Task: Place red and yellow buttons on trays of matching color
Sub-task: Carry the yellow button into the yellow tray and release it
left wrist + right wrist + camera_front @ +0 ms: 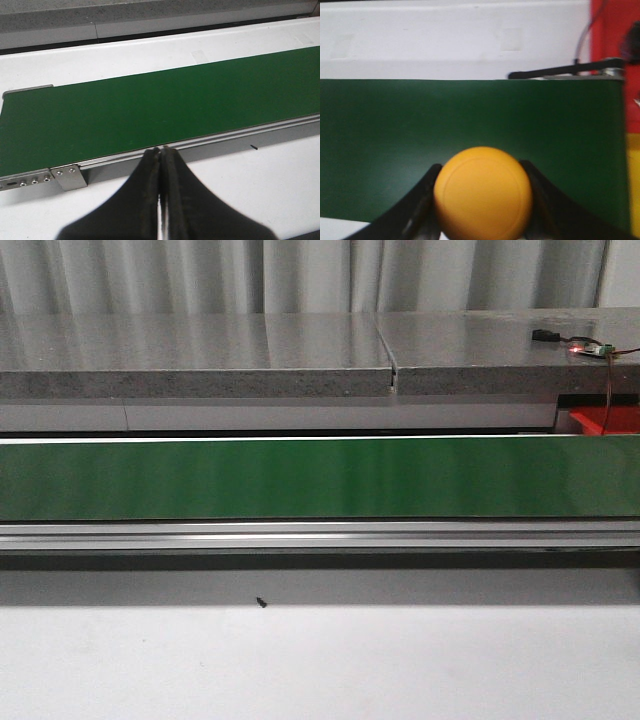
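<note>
The yellow button (483, 192) fills the near part of the right wrist view, clamped between the two dark fingers of the right gripper (482, 200) and held over the green conveyor belt (470, 135). Beyond the belt's end lies a red tray (615, 35), with a strip of yellow tray (634, 180) beside it (only its edge shows). So the matching tray lies off to the belt's end from the held button, and the right arm looks the nearer one. The left gripper (161, 155) is pressed closed on nothing above the belt's rail.
</note>
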{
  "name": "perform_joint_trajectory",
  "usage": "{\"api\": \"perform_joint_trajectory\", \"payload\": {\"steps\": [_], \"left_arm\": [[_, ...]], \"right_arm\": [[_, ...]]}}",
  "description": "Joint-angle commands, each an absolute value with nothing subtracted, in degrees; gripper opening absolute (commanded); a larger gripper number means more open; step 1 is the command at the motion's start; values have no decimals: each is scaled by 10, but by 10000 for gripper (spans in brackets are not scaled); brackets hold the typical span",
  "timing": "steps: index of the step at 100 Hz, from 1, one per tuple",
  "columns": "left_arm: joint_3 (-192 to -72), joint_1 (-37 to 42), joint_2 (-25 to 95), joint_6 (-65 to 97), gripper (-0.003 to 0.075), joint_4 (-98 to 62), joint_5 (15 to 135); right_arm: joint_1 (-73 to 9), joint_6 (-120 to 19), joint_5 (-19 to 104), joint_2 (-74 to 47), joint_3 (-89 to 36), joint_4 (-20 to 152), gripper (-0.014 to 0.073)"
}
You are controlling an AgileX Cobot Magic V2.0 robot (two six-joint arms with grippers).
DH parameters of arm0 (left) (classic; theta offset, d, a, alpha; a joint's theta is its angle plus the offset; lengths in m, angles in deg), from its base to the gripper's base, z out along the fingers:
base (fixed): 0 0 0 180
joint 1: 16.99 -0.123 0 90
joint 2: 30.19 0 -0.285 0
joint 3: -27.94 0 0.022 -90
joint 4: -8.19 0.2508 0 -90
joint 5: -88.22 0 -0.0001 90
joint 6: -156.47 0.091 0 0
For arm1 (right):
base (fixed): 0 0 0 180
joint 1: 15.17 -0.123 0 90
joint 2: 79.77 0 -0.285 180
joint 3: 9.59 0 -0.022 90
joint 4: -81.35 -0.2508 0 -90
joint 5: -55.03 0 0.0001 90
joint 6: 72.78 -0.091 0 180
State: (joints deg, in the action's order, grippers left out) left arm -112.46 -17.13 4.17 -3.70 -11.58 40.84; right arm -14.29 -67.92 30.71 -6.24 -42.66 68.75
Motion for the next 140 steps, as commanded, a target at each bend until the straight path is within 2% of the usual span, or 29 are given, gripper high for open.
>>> {"api": "perform_joint_trajectory", "payload": {"steps": [1,23,46,84,130,135,140], "left_arm": [[-1140,-167,45,-37,-19,-131,446],[-1140,-167,45,-37,-19,-131,446],[-1140,-167,45,-37,-19,-131,446],[-1140,-167,45,-37,-19,-131,446],[-1140,-167,45,-37,-19,-131,446],[-1140,-167,45,-37,-19,-131,446],[-1140,-167,45,-37,-19,-131,446]], "right_arm": [[-94,-698,327,-109,-430,714,-43],[25,-718,331,-140,-463,719,-43],[81,-733,354,-132,-489,720,-43],[124,-733,388,-44,-499,728,-43],[123,-768,438,72,-512,728,-43],[122,-768,440,73,-512,729,-32],[119,-768,441,73,-512,730,15]]}}
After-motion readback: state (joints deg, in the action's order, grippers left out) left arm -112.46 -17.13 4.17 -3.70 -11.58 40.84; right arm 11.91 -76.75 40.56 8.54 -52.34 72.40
